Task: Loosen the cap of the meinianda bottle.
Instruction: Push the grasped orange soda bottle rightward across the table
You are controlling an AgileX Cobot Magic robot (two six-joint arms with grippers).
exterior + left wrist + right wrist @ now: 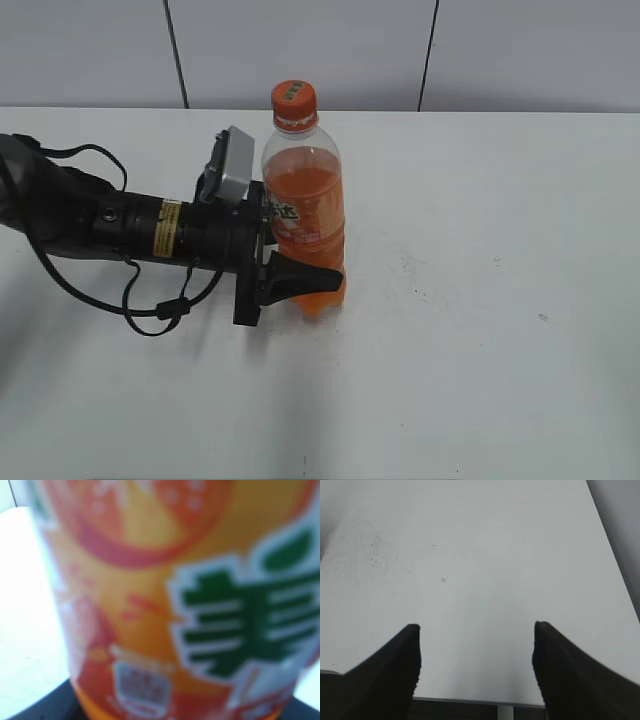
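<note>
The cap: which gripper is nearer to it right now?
Left. The left gripper clamps the meinianda bottle below the cap; the right gripper is open over bare table, with no bottle in its view.

left tool (300, 275) clamped shut (arm horizontal); right tool (476, 652) spread.

Blocked from the left: left pincer (300, 275) clamped round the lower body of the meinianda bottle (304, 215), arm and cables lying low across the desk (480, 350) on that side. Open above the cap (294, 98), and to the bottle's right and front. Under the spread right pincer (476, 652), only bare desk.
</note>
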